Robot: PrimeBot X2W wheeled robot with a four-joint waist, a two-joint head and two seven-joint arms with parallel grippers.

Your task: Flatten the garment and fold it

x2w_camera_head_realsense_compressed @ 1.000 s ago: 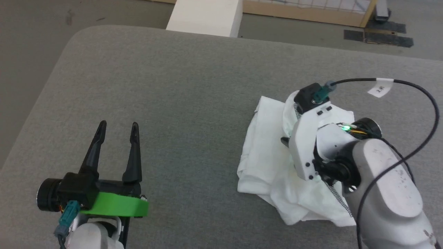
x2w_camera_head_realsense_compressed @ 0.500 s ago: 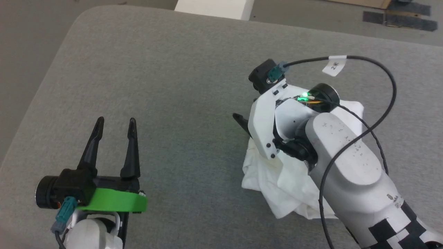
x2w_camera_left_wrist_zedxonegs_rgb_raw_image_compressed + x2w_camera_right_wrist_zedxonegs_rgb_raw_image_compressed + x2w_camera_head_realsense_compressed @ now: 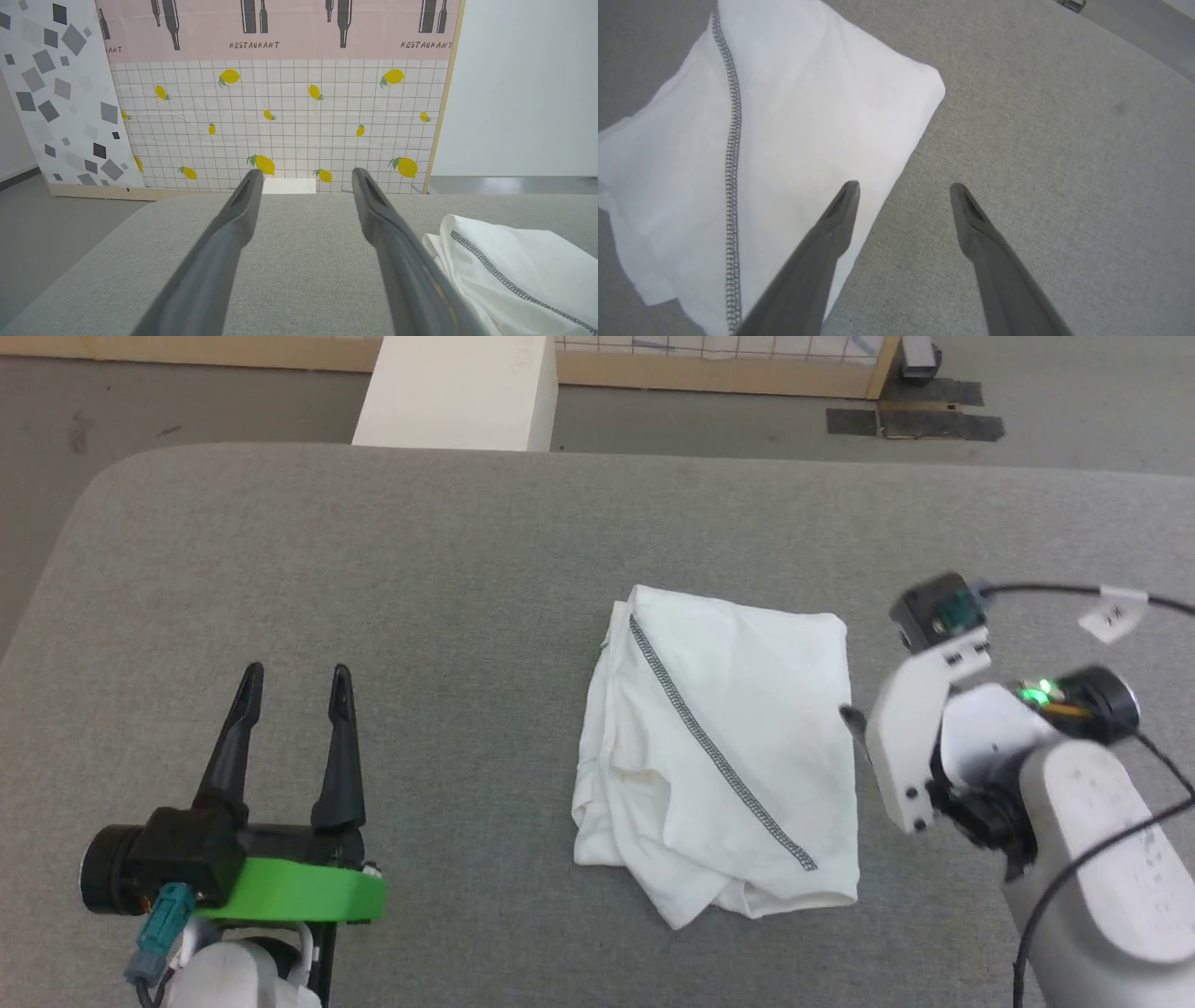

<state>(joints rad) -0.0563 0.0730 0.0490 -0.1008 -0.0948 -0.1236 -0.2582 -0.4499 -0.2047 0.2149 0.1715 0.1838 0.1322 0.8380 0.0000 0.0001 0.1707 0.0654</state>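
Right pincer (image 3: 903, 186) hangs spread and empty at 3 o'clock of the garment (image 3: 719, 756) — one finger (image 3: 829, 233) over white cloth, the other over grey worktop (image 3: 420, 616). My left pincer (image 3: 296, 670), spread too, sits at 9 o'clock — well apart from it.

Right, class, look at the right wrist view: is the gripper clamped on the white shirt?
No: the right gripper stands open, holding nothing, one finger over the edge of the white shirt, the other over the grey tabletop.
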